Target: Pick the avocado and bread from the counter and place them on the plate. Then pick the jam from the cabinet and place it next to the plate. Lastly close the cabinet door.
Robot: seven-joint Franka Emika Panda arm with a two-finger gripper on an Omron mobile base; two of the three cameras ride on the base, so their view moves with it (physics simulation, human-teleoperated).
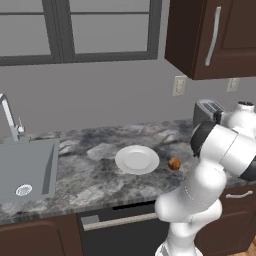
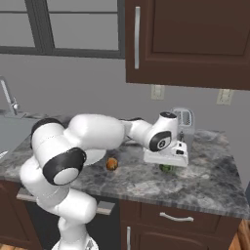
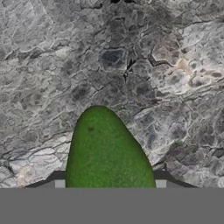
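Pincer (image 2: 168, 165) is down at the worktop (image 2: 205, 180), toward its right end near the back, just in front of the toaster (image 2: 182, 118). Jaws are closed onto the avocado (image 3: 107, 151): in the hand view the green fruit sits betw the two tips, touching both, w/ marbled stone behind it. In the right base view only a sliver of green shows under the white hand, so can't tell if avocado is touching the stone or just off it.

Bread (image 1: 174, 163), a small brown-orange chunk, lies on the worktop just right of the plate (image 1: 137, 159), apart from it. Plate is white, round, mid-worktop, w/ nothing on it. Sink (image 1: 27, 170) w/ faucet (image 1: 10, 120) is at the left end.

Cabinet (image 2: 195, 41) hangs on the wall above the right end; cabinet door (image 2: 139, 39) w/ long silver bar handle looks shut in both base views
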